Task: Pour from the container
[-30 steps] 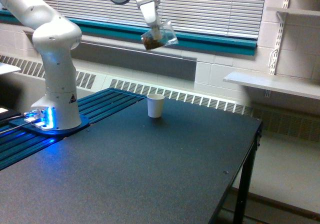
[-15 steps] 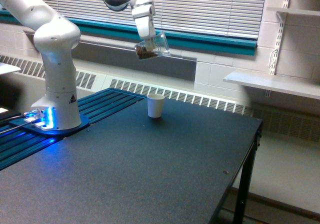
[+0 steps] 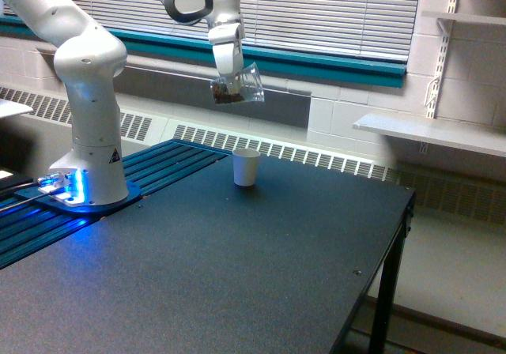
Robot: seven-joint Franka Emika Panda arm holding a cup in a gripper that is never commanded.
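The gripper (image 3: 229, 76) is clamping the tilted clear cup (image 3: 238, 87), hanging high above the white cup (image 3: 246, 167) on the table (image 3: 237, 267). Pouring well likely means centring over it, then tipping slowly.

Over the last second the gripper (image 3: 229, 76) has come down and moved toward the exterior view's left, carrying the clear plastic cup (image 3: 238, 85) with it. The cup, which hung higher and further to the exterior view's right a second ago, now sits lower, closer to the white paper cup (image 3: 246, 167) and slightly to its left. The cup's tilt has also changed, and the brown pieces now lie at its lower left end.
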